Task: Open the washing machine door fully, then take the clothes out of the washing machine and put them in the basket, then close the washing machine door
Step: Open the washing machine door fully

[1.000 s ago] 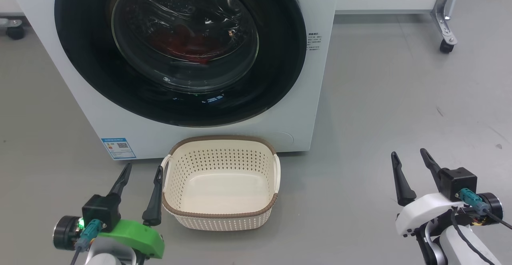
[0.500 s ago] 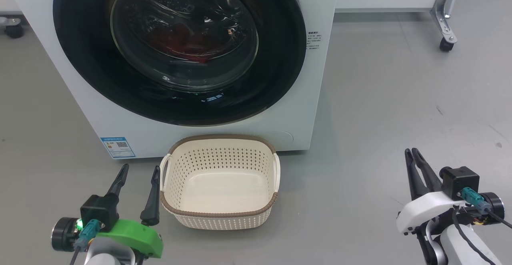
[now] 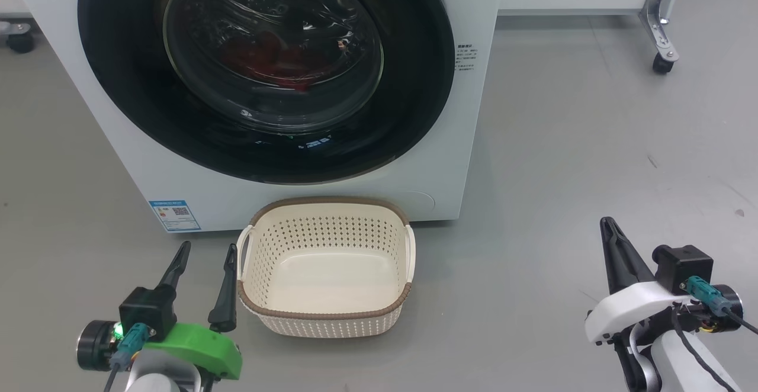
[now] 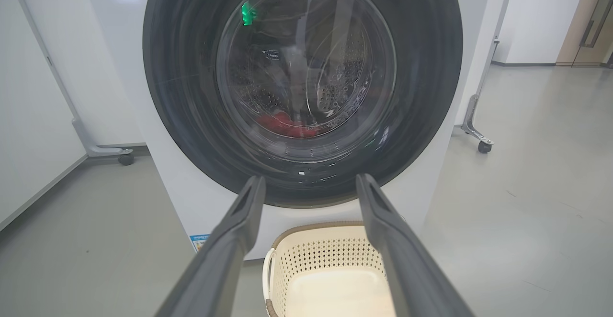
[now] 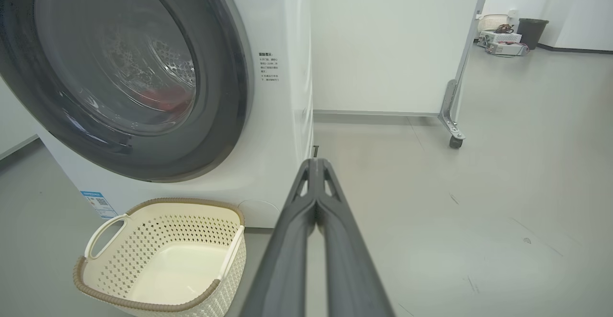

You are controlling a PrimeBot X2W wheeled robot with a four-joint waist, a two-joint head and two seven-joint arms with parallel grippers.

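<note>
The white washing machine [image 3: 459, 161] stands before me with its round black door [image 3: 414, 84] closed against it. Red clothes [image 3: 266, 54] show dimly through the glass bowl; they also show red [image 4: 285, 123] in the left wrist view. The cream basket [image 3: 325, 318] with a brown rim sits empty on the floor just in front of the machine. My left gripper [image 3: 204, 253] hovers open beside the basket's left handle, holding nothing. My right gripper [image 3: 607, 224] is shut and empty, well to the right over bare floor, its fingers [image 5: 313, 173] pressed together.
A white partition on a metal leg with a caster [image 3: 661, 63] stands at the back right, and another caster [image 3: 21, 42] at the back left. Grey floor [image 3: 562, 161] spreads to the machine's right. A dark bin [image 5: 531, 32] and boxes sit far off.
My right gripper has gone from open to shut, its two fingers closing together on nothing. The left gripper and the basket have stayed almost where they were.
</note>
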